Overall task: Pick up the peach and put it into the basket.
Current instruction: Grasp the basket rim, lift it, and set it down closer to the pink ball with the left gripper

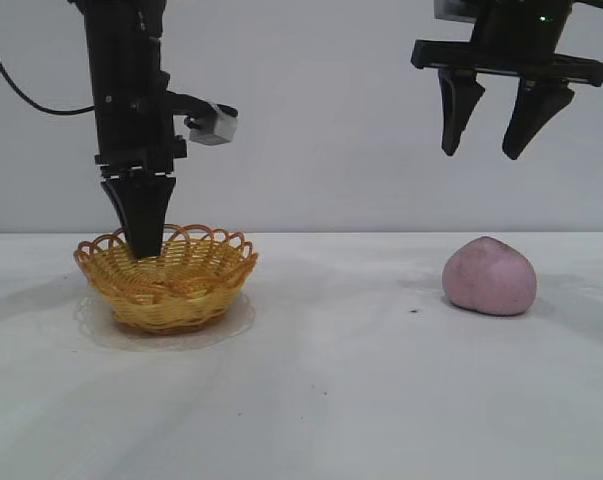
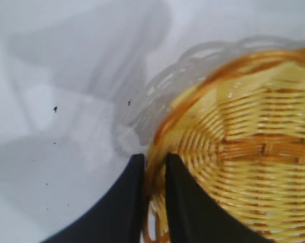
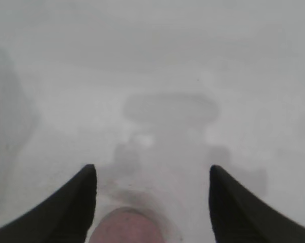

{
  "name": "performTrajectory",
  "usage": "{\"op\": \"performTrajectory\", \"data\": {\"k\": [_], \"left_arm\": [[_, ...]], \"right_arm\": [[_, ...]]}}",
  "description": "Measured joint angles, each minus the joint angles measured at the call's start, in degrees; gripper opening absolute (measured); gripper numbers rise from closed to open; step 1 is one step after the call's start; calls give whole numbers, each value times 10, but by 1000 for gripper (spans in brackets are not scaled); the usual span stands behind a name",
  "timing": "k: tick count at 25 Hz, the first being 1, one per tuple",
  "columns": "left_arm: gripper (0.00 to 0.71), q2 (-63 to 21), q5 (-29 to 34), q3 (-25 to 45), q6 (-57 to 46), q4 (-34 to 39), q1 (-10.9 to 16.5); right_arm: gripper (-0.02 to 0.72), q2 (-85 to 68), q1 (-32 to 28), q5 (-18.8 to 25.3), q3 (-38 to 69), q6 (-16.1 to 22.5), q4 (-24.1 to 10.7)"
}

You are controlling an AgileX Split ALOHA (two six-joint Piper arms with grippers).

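The pink-mauve peach (image 1: 489,276) lies on the white table at the right. My right gripper (image 1: 478,154) hangs open well above it, empty; in the right wrist view the peach (image 3: 126,228) shows between the spread fingers, far below. The yellow wicker basket (image 1: 196,282) stands on the table at the left. My left gripper (image 1: 143,252) points straight down and is shut on the basket's rim, one finger inside and one outside, as the left wrist view (image 2: 154,162) shows with the basket (image 2: 253,152) beside it.
The white table (image 1: 331,400) stretches open between basket and peach and to the front. A plain light wall stands behind.
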Motion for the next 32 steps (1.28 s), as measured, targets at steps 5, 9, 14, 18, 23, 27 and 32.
{"op": "performTrajectory", "data": {"k": [5,9,14,18,23,27,32], "left_arm": [[0,0,5,-23,-136,-7,0],[0,-13,3,-26,-265,-21,0],[0,-46,1,-26,-383,-68,0],[0,-77,0,6,-430,-104,-10],[0,-106,-14,86,-487,-114,-43],[0,-124,-79,138,-537,-142,-50],[0,-128,-126,186,-586,-145,-50]], "right_arm": [[412,0,0,1,0,0,-1],[412,0,0,1,0,0,-2],[412,0,0,1,0,0,-5],[412,0,0,0,0,0,-6],[412,0,0,-1,0,0,-6],[412,0,0,-1,0,0,-6],[412,0,0,-1,0,0,-6]]}}
